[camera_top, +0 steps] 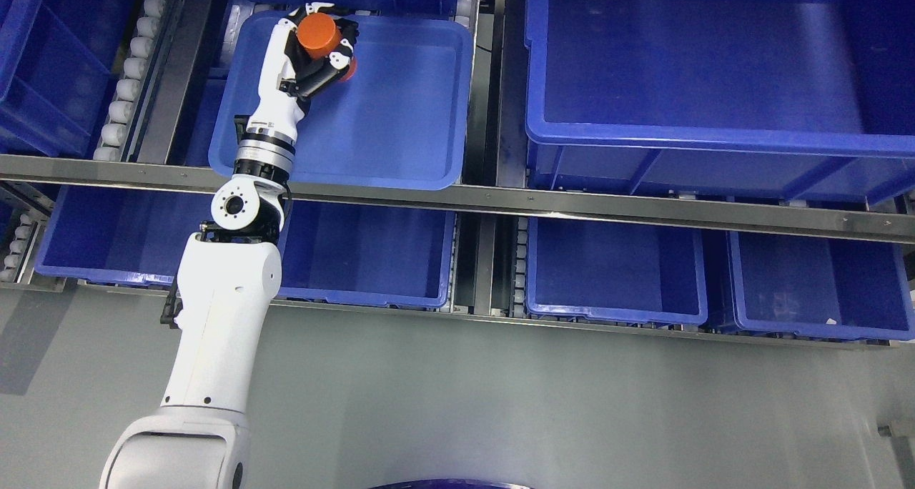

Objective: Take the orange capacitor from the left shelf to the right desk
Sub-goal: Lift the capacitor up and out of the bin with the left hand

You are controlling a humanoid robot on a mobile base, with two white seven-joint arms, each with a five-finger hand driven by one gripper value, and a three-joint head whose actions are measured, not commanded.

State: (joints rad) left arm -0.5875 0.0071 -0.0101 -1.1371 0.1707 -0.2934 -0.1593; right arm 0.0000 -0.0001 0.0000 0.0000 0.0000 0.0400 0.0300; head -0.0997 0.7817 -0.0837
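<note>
The left hand (318, 49) is clenched around the orange capacitor (319, 33), fingers (336, 63) wrapped about its sides. Both hang over the far-left corner of the shallow blue tray (400, 117); whether the capacitor has cleared the tray floor I cannot tell. Its flat end faces up, so its axis looks roughly upright. The carry, I reckon, runs rightward from this tray, towards a desk that is out of sight. No right arm shows.

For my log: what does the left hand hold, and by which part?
The left hand grips the orange capacitor around its round side.
</note>
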